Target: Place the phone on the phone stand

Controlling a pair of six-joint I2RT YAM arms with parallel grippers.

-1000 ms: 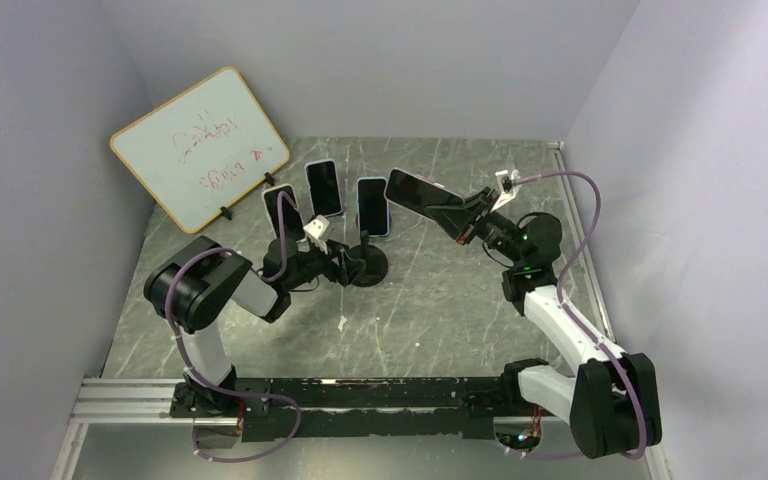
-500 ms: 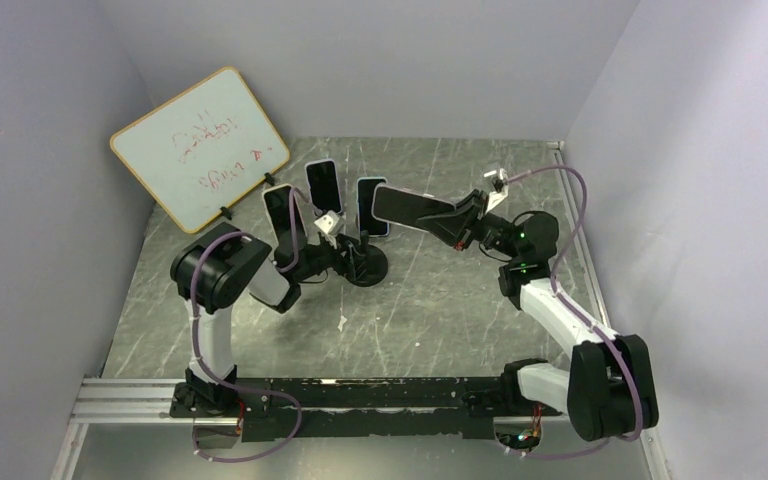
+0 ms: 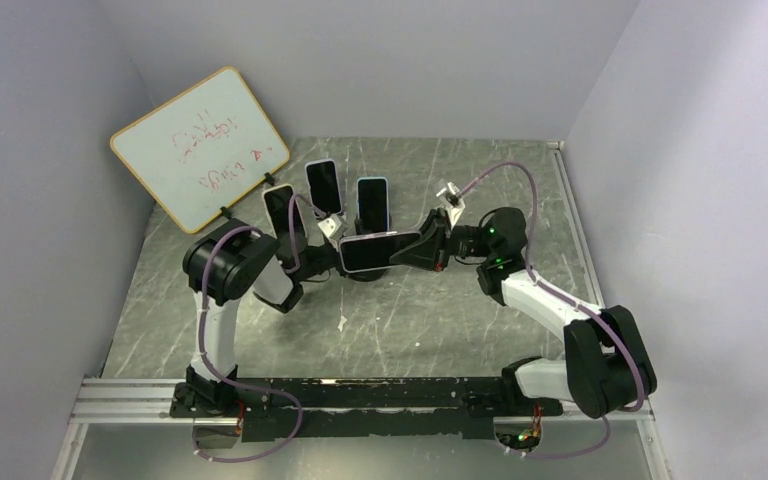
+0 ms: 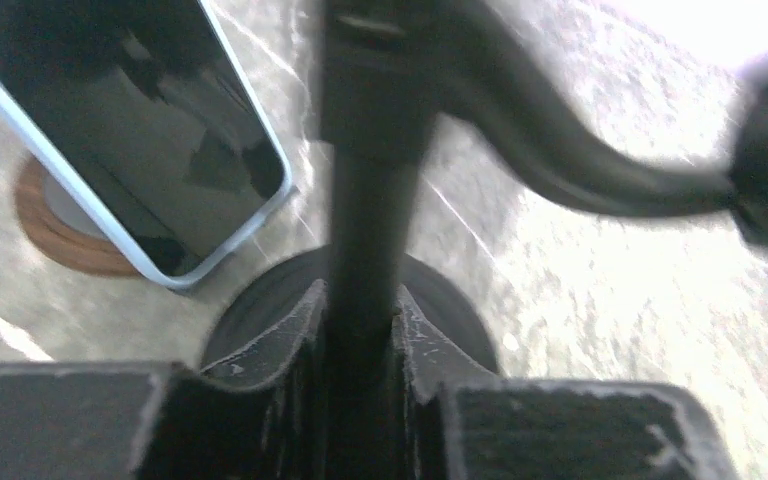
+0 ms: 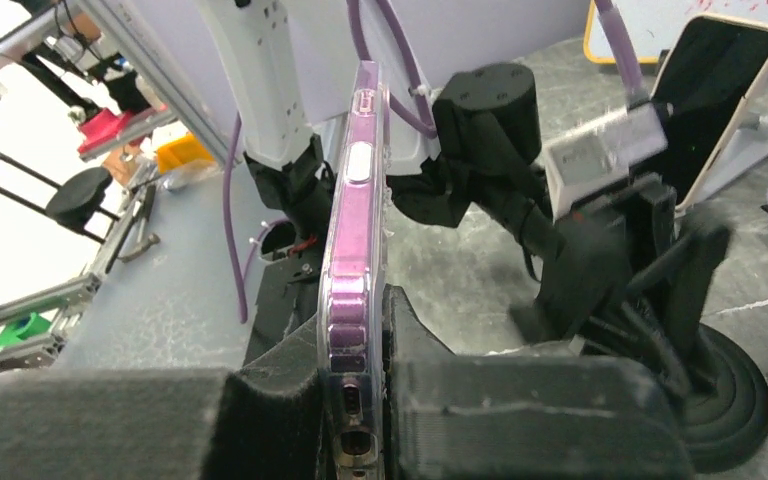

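The phone [image 3: 378,251], in a clear case with purple edges, is held level and edge-on by my right gripper [image 3: 422,250], which is shut on its end. It hovers just over the black phone stand [image 3: 365,275]. In the right wrist view the phone [image 5: 355,200] sticks out between the fingers, and the stand [image 5: 660,300] rises to its right. My left gripper [image 3: 338,250] comes in from the left. In the left wrist view my left gripper [image 4: 358,295] is shut on the stand's upright post [image 4: 365,200] above its round base [image 4: 440,310].
Three other phones [image 3: 283,215] [image 3: 323,185] [image 3: 372,205] stand propped behind the stand. One with a light blue case [image 4: 130,130] sits on a wooden disc [image 4: 55,225]. A whiteboard [image 3: 200,145] leans in the back left corner. Grey walls close in three sides.
My right arm has swung the phone left and down to the stand. My left gripper has moved in on the stand and gone from open to shut on its post.
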